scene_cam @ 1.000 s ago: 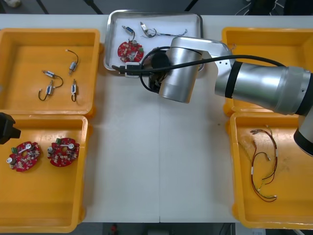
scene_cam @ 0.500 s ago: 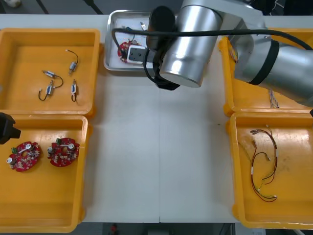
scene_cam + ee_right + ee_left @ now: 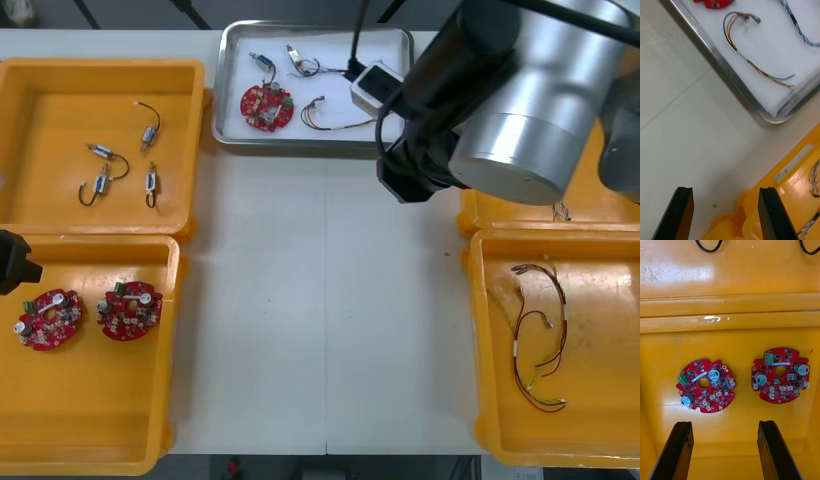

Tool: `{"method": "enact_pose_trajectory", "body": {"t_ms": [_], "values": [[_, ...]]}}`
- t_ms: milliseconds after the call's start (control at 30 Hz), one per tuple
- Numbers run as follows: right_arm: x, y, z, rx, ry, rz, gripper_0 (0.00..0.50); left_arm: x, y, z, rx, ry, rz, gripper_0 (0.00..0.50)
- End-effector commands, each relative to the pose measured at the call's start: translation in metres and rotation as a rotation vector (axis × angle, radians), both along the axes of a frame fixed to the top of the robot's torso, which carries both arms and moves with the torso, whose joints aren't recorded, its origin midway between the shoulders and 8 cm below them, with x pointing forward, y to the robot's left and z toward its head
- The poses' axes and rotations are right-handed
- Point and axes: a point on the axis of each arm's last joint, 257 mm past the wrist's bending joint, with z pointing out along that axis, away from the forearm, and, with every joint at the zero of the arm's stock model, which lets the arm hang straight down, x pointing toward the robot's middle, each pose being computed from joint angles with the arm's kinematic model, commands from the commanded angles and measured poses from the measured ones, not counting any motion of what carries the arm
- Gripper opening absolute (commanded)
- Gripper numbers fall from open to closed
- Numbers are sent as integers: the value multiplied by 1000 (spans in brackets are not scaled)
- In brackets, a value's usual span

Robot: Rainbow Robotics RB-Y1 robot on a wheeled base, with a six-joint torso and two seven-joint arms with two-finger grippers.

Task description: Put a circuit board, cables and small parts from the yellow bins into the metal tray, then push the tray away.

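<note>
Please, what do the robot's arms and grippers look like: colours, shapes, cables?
The right arm is a thick cylinder of brushed silver metal with black joint parts, a black cable and a small white box near its wrist. The right gripper and the left gripper each have two flat black fingers with squared tips.

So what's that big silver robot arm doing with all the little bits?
It is packing a kit. The white-lined metal tray at the table's far edge holds a round red circuit board, a red and yellow cable, a twisted blue and white cable and a small metal part. The right gripper is open and empty above the table, beside the tray's corner. The left gripper hovers open over two red circuit boards in a yellow bin.
</note>
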Motion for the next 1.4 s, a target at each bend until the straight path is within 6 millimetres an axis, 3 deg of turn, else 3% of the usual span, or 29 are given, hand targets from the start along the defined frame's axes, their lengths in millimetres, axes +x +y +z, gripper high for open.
{"method": "enact_pose_trajectory", "body": {"t_ms": [33,400,433,500,867,1200,1400], "values": [[-14,-47,9,116,37,-142,500,2,14,15,33,-20,24,500],[-52,-138,2,293,163,-402,500,2,14,15,33,-20,24,500],[-52,-138,2,293,163,-402,500,2,14,15,33,-20,24,500],[-61,-162,-1,330,193,-463,500,2,14,15,33,-20,24,500],[-78,-235,-6,432,210,-656,500,2,14,15,33,-20,24,500],[-76,-281,-16,479,254,-784,500,2,14,15,33,-20,24,500],[-75,-291,-22,476,274,-797,500,2,14,15,33,-20,24,500]]}}
